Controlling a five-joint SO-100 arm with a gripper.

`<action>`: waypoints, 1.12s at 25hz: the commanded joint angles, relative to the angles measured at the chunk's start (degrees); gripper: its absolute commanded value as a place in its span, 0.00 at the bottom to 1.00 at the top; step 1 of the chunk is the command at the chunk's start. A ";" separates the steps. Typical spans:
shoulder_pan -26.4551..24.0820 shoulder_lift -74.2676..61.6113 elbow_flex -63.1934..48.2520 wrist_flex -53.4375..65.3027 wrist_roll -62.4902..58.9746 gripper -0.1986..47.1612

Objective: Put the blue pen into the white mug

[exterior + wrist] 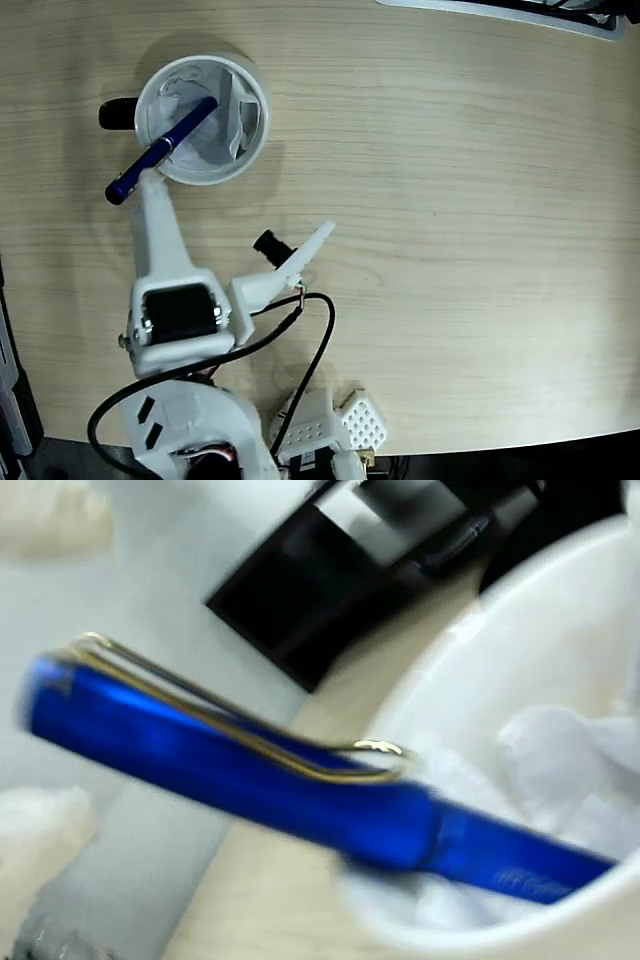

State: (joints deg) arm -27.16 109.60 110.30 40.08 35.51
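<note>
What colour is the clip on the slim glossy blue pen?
Gold-coloured metal clip on the slim glossy blue pen; clearest in the wrist view.

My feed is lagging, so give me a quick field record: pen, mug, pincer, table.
blue pen: lying tilted, one end inside the mug, clip end sticking out over the rim
white mug: upright, black handle, crumpled paper inside
pincer: open wide, one finger beside the pen
table: light wood

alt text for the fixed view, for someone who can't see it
Top-down view: a blue pen leans inside a white mug, its lower-left end jutting over the rim. The white arm's gripper is open, one finger beside the mug on a wooden table.
</note>
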 commanded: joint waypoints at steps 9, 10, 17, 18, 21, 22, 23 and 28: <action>2.99 11.87 1.67 -3.08 0.62 0.01; 3.96 13.62 3.08 -4.22 0.62 0.01; 11.78 24.96 16.17 -12.57 -13.62 0.01; 13.18 27.16 19.07 -14.94 -17.23 0.01; 17.84 33.05 28.13 -20.83 -27.51 0.01; 19.51 34.98 30.76 -21.80 -30.06 0.01; 21.01 36.65 33.05 -22.15 -32.34 0.01; 26.02 45.26 44.03 -21.88 -38.14 0.01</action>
State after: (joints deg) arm -1.85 149.41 150.56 18.19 0.09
